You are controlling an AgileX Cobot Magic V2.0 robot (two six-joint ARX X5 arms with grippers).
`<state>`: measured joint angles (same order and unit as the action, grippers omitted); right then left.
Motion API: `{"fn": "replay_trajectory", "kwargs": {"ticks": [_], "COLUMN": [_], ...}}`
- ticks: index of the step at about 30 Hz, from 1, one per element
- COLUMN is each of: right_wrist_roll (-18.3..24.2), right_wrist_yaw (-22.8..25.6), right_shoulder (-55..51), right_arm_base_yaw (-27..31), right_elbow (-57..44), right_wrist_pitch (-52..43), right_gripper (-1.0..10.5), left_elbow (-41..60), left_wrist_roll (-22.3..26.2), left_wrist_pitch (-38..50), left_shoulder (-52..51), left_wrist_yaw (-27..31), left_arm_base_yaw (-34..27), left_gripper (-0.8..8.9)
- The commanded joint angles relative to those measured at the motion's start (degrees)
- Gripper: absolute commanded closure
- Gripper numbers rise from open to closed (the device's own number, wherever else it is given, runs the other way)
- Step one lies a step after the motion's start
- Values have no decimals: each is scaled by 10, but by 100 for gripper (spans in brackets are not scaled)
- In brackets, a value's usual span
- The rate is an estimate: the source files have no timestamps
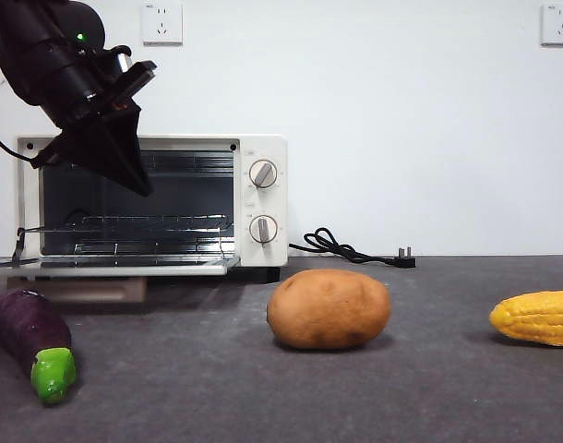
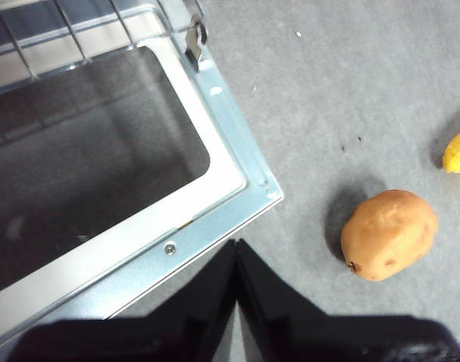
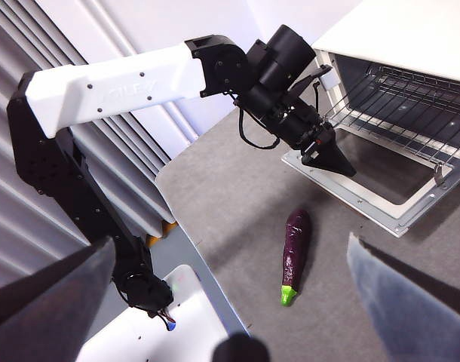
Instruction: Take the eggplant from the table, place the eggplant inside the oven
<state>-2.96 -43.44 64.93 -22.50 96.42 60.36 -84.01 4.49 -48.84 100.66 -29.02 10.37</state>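
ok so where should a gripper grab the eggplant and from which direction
Probably from above, jaws across the purple middle of the eggplant. It lies flat on the table, long and slim, so its narrow width suits a closing pinch, while the green stem cap tapers and may slip. The left gripper, jaws shut, hangs over the open oven door nearby.

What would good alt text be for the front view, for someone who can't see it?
A cream-white toaster oven stands with its door open on a dark grey table, the black left gripper hanging shut in front of its opening. A purple eggplant lies at near left, a potato at centre, a corn cob at right.
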Motion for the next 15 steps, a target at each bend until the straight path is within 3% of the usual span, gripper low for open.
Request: {"fn": "replay_trajectory", "kwargs": {"ticks": [1,8,15], "right_wrist_roll": [7,7,7], "right_wrist_yaw": [0,0,0], "right_shoulder": [1,3,9], "right_arm_base_yaw": [-1,-1,-1], "right_elbow": [2,2,2], "right_wrist_pitch": [-3,-3,0], "right_gripper": [316,317,317], "left_elbow": [1,-17,-28], "left_wrist_roll": [6,-1,-14], "left_wrist_pitch": [1,3,2], "left_shoulder": [-36,-153,-312], "left_wrist_yaw": [0,8,95], "left_arm_base_yaw": [2,0,0], "left_gripper": [819,819,819]}}
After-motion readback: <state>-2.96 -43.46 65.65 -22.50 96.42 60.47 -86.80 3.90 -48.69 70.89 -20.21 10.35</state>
